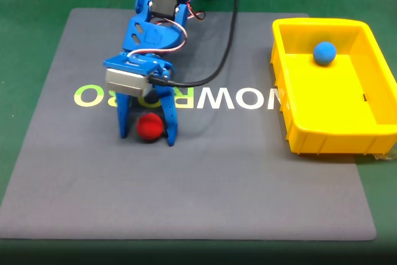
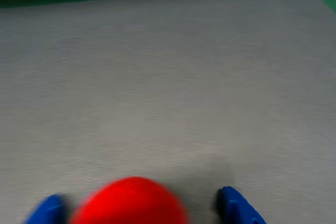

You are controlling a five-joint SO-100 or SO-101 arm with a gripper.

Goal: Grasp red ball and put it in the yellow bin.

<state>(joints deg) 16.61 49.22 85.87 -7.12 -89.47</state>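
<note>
Gripper (image 1: 147, 136) stands over the grey mat (image 1: 186, 203), fingers spread apart and planted either side of the red ball (image 1: 149, 126), which rests on the mat just below its printed lettering. Wrist view: ball (image 2: 128, 203) between blue fingertips (image 2: 236, 208), gap on the right. Yellow bin (image 1: 291, 116) at the mat's right edge holds a blue ball (image 1: 324, 53).

Two small balls, one red ball (image 1: 149, 126) and one blue ball (image 1: 324, 53); one yellow bin (image 1: 322, 134); one grey mat (image 1: 186, 178); one blue robot arm (image 1: 155, 23)
</note>
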